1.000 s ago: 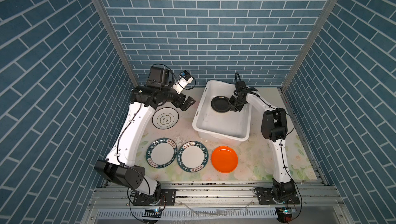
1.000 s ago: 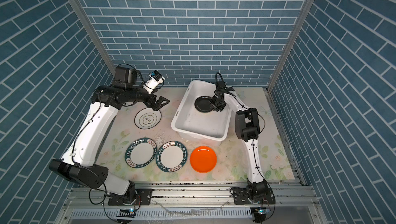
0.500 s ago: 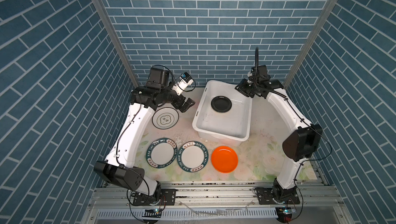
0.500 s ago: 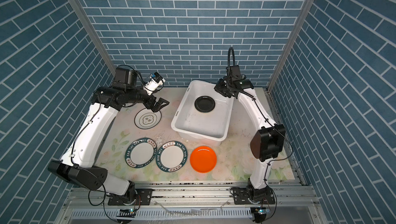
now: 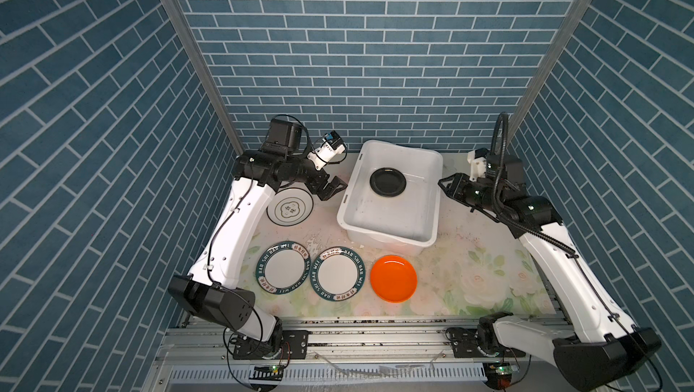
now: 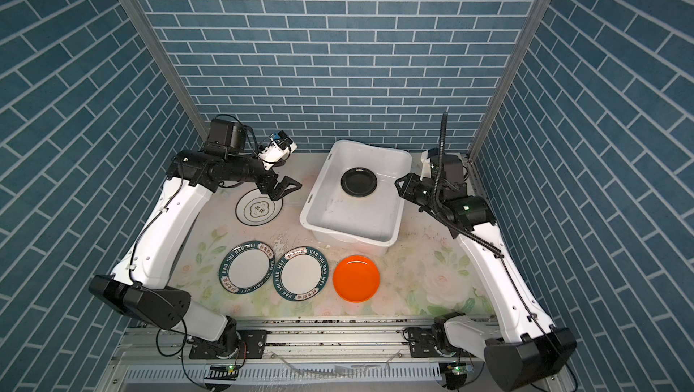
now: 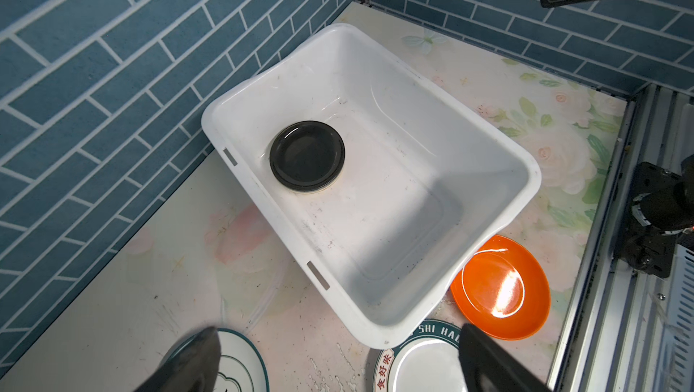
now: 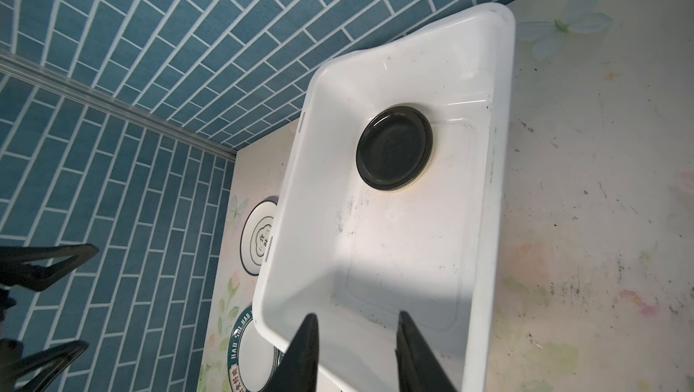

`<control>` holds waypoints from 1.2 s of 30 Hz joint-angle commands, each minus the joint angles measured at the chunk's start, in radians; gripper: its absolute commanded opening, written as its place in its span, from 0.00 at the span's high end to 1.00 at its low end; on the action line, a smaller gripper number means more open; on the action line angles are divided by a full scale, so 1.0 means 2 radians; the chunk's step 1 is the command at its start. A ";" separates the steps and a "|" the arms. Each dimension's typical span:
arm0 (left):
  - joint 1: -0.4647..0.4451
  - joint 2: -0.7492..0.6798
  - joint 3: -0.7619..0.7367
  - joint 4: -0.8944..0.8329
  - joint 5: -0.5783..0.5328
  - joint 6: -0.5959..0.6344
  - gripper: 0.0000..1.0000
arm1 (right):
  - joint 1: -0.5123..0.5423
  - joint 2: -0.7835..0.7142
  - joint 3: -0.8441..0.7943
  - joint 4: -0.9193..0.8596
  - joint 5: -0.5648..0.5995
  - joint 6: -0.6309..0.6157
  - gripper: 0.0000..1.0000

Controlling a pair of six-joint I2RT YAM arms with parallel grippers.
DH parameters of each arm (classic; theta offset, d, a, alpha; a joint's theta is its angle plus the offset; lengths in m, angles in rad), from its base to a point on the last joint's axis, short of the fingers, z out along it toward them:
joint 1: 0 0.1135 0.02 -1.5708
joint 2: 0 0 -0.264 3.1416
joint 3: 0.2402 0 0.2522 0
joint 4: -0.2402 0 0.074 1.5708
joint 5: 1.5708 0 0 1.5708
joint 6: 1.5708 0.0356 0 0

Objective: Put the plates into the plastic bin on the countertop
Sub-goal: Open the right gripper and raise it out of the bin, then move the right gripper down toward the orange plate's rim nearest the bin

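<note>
1 black plate (image 5: pixel 388 181) inside plastic bin (image 5: pixel 390 221), 4 other plates (image 5: pixel 282 272) (image 5: pixel 338 274) (image 5: pixel 393 278) outside on countertop (image 5: pixel 480 258); left gripper (image 5: pixel 335 190) wide and empty near black-rimmed plate (image 5: pixel 291 208), right gripper (image 5: pixel 446 185) narrowly parted, empty, beside bin.

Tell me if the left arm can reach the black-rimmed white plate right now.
Probably yes: the open left gripper hovers close beside the black-rimmed plate, nothing lies on it, and the bin stands apart.

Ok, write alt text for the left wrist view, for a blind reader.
A black plate lies inside a white plastic bin on a flowered countertop by blue brick walls. An orange plate, a green-rimmed plate and a black-rimmed white plate lie outside the bin, and two open, empty fingers show in the foreground.
</note>
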 commanded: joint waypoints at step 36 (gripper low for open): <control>-0.064 0.016 0.039 -0.011 0.027 -0.047 0.01 | 0.055 -0.215 -0.376 -0.049 -0.113 0.160 0.67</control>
